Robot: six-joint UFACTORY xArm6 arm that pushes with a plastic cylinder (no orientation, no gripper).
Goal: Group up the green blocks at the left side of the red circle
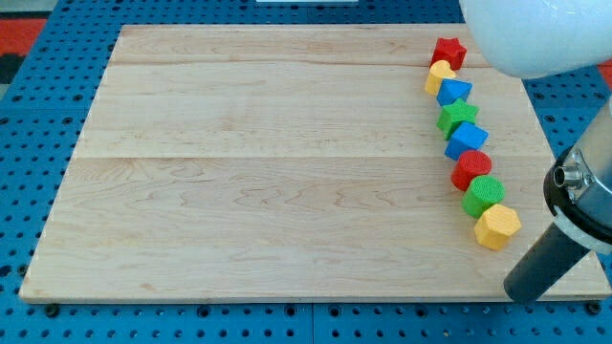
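Eight blocks stand in a line down the view's right side of the wooden board (268, 172). The green star (457, 118) lies between a blue triangle (454, 93) and a blue cube (467, 139). The red circle (471, 170) sits just below the blue cube. The green circle (484, 194) touches the red circle's lower right side. My tip (520, 290) is at the board's lower right corner, below and right of the yellow hexagon (497, 226), touching no block.
A red star (448, 52) and a yellow heart (439, 75) head the line at the view's top. The arm's white body (535, 38) covers the top right corner. A blue pegboard table (38, 191) surrounds the board.
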